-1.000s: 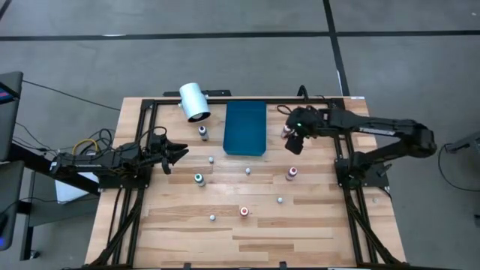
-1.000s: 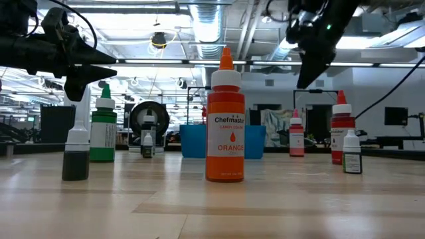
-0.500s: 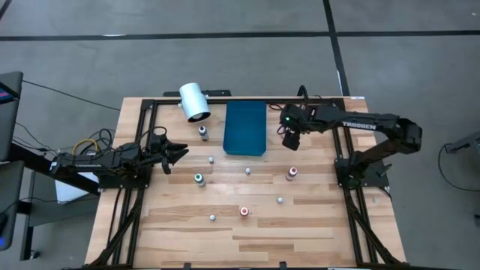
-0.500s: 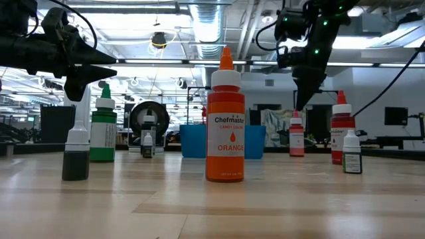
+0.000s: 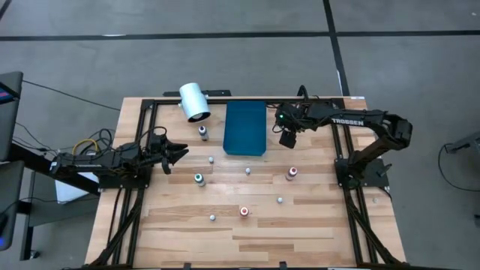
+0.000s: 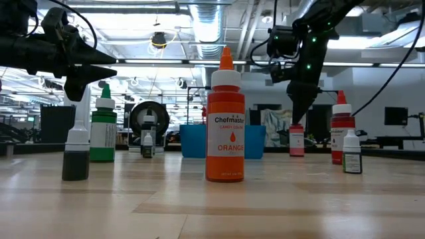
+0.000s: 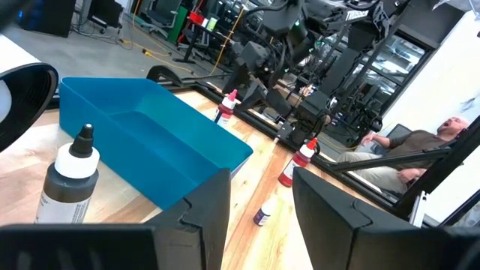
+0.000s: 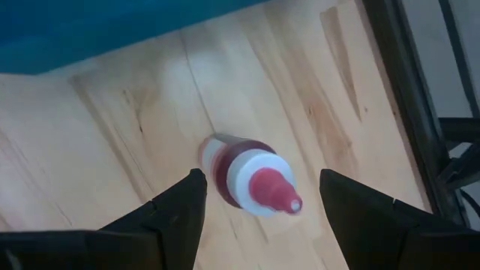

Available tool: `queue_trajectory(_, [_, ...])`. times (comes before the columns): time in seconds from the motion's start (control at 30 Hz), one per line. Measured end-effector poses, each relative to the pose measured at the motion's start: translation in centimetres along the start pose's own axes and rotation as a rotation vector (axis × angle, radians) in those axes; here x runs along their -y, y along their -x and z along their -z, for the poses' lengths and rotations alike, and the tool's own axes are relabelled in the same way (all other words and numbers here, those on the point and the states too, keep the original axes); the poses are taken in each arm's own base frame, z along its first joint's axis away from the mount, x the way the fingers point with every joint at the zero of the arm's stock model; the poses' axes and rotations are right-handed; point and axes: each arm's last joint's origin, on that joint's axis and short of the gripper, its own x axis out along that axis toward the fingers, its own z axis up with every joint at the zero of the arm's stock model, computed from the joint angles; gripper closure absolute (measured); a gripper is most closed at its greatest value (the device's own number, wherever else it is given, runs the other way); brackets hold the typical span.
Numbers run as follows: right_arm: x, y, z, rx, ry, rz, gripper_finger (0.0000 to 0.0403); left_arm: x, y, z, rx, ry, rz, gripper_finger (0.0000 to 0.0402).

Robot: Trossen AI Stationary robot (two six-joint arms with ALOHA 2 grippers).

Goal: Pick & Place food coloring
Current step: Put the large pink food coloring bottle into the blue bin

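Right gripper (image 5: 286, 139): hangs above the far right part of the table, just right of the blue tray — its fingers (image 8: 169, 214) are spread wide, with nothing between them but air.
Pink-topped bottle (image 8: 247, 180): stands upright on the wood right below the right gripper, framed between the two fingers in the right wrist view and touching neither; in the low view the arm comes down over it (image 6: 296, 140).
Left gripper (image 5: 178, 154): waits over the left side of the table, pointing toward the middle, its fingers (image 7: 208, 206) apart (nothing held).
Blue tray (image 5: 245, 127): lies at the far middle of the table; from the left wrist view its inside (image 7: 142, 142) shows bare.
White cylinder (image 5: 194, 101): lies on its side at the far left, just left of the tray.
Dark bottle (image 5: 202, 133): stands between the cylinder and the tray, near the tray's left edge.
Green-topped bottle (image 5: 199, 178): left of centre, well apart from the left gripper.
Orange bottle (image 6: 225, 119): nearest the low camera — its label reads Chefmaster Orange; from above it shows a red top (image 5: 244, 211) in the near middle.
Red-topped bottle (image 5: 291, 174): right of centre, nearer than the right gripper.
Small whitish bottles: scattered about the middle, one near the tray's near edge (image 5: 248, 171), one at near right (image 5: 280, 200), one at near left (image 5: 212, 217).
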Motion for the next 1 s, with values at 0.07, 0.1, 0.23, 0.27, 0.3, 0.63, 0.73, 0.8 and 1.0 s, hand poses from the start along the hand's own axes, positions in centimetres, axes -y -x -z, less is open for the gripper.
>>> queue_trajectory(0.07, [0.0,-0.07,-0.01,-0.001,0.001,-0.005,0.0153,0.0,0.0,0.0,0.0,0.0,0.0,0.0265])
queue_trajectory(0.1, [0.02,-0.04,-0.05,0.006,-0.001,-0.005,0.0153,0.0,0.0,0.0,0.0,0.0,0.0,0.0265])
queue_trajectory(0.23, [0.03,-0.02,-0.16,0.016,-0.004,-0.003,0.0154,0.0,0.0,0.0,-0.001,0.0,0.0,0.0265])
queue_trajectory(0.27, [0.06,-0.04,-0.15,0.015,-0.005,-0.003,0.0155,0.0,0.0,0.0,-0.001,0.0,0.0,0.0265])
queue_trajectory(0.3, [0.13,-0.05,-0.14,0.014,-0.007,-0.004,0.0157,0.0,0.0,0.0,-0.001,0.0,0.0,0.0265])
queue_trajectory(0.63, [0.16,-0.06,-0.13,0.014,-0.009,-0.004,0.0205,0.0,0.0,0.01,-0.002,-0.001,-0.001,0.0265])
queue_trajectory(0.73, [0.16,-0.06,-0.13,0.014,-0.009,-0.004,0.0224,-0.01,0.0,0.01,-0.002,-0.001,-0.001,0.0265])
queue_trajectory(0.8, [0.16,-0.06,-0.13,0.014,-0.009,-0.004,0.0237,-0.01,0.0,0.01,-0.002,-0.001,-0.001,0.0265])
queue_trajectory(1.0, [0.17,-0.05,-0.13,0.014,-0.011,-0.004,0.028,-0.01,0.0,0.01,-0.002,-0.001,-0.001,0.0265])
